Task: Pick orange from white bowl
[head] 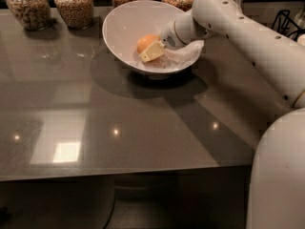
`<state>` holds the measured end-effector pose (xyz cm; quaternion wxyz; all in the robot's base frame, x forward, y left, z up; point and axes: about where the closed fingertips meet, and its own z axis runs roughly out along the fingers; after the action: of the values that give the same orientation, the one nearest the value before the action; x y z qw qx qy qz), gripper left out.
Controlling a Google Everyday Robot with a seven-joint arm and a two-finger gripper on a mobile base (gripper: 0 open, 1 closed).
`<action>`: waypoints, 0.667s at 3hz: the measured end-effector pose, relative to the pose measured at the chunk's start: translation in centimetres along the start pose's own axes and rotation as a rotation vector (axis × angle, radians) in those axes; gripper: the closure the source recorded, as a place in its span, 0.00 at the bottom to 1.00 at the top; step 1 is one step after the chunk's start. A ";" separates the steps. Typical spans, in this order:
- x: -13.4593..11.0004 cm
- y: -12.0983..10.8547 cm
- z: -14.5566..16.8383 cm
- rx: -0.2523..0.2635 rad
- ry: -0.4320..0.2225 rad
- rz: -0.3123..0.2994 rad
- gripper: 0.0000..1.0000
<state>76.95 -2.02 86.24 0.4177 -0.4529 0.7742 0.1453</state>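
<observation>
Jaws: shut; cannot tell whether they are clamped on anything. Gripper down inside the white bowl, reaching in over its right rim, tip against the near side of the orange. Orange lies in the bowl, near the middle. Bowl stands on the grey desk, far side. Glass jars of grains line the back edge. White arm enters from the right.

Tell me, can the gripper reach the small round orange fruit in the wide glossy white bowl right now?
Probably yes: the gripper sits inside the glossy white bowl, right against the round orange fruit, with nothing between them.
</observation>
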 end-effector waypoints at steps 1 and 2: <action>-1.2 0.0 -1.2 0.005 -0.037 -0.013 1.00; -2.5 0.5 -3.5 -0.001 -0.071 -0.020 1.00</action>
<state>75.38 -2.40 90.22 0.4462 -0.4553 0.7542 0.1573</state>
